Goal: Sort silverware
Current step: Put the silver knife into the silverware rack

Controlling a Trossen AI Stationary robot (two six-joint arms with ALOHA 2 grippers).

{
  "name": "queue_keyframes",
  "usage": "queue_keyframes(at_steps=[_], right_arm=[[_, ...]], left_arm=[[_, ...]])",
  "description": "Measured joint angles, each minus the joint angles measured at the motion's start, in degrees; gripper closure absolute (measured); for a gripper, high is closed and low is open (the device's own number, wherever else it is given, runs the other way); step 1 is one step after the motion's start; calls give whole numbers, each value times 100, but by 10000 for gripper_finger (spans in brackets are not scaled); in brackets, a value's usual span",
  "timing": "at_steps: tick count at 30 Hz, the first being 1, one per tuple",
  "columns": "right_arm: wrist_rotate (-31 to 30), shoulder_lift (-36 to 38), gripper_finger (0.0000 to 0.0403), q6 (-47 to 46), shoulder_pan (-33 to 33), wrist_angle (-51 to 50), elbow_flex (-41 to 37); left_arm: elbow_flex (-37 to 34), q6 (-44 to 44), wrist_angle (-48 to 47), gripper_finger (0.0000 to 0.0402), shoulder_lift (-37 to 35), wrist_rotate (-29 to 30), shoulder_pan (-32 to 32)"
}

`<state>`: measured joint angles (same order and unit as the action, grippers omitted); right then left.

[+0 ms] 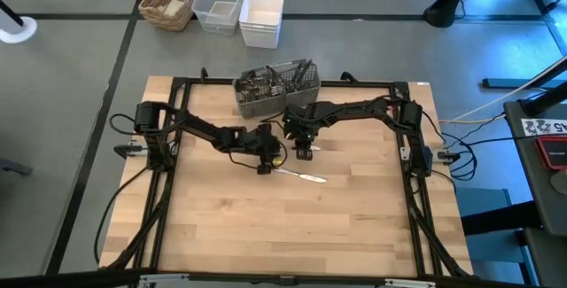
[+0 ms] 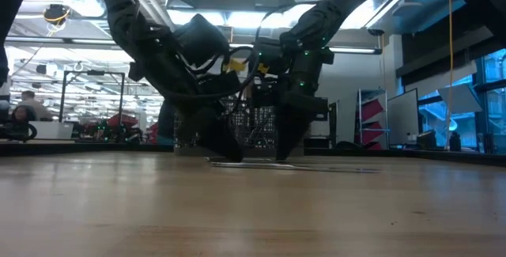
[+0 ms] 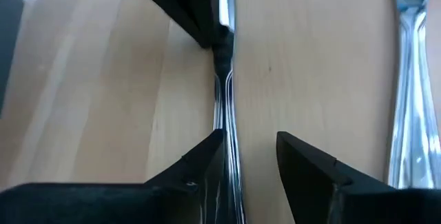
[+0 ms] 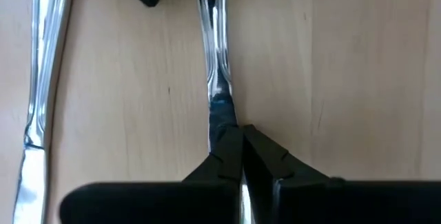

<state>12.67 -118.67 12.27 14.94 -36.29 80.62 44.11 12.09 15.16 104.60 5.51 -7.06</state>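
On the table's left side, at nine o'clock in the high view, the left arm (image 1: 190, 128) is reaching in from its post toward the middle. Its left gripper (image 1: 266, 157) is hovering low at about eleven o'clock from the table's centre. In the left wrist view its fingers (image 3: 200, 158) are standing apart, and one of them is touching a slim piece of silverware (image 3: 226, 114) that is running between them along the wood.

The far end of that same piece is sitting in the right gripper (image 4: 240, 131), at roughly one o'clock from the centre. Its jaws are pinching tight on the shiny blade, which is lying flat on the wooden table (image 1: 266, 226).

A second piece, a table knife (image 1: 301, 176), is lying loose on the boards just beside the centre, at about five o'clock from both grippers and touching neither.

At twelve o'clock, by the far edge, the grey mesh caddy (image 1: 273, 91) is holding more silverware upright in its compartments.

At three o'clock the right arm (image 1: 363, 109) is stretching in from its post.
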Motion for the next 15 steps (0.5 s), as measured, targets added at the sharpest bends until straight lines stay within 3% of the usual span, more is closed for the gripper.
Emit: queue_keyframes(at_steps=[7, 15], right_arm=[[135, -131, 391, -7, 4, 43, 10], [315, -201, 391, 7, -26, 72, 9]], left_arm=[[3, 298, -105, 276, -3, 768, 156], [3, -1019, -259, 277, -1, 765, -163]])
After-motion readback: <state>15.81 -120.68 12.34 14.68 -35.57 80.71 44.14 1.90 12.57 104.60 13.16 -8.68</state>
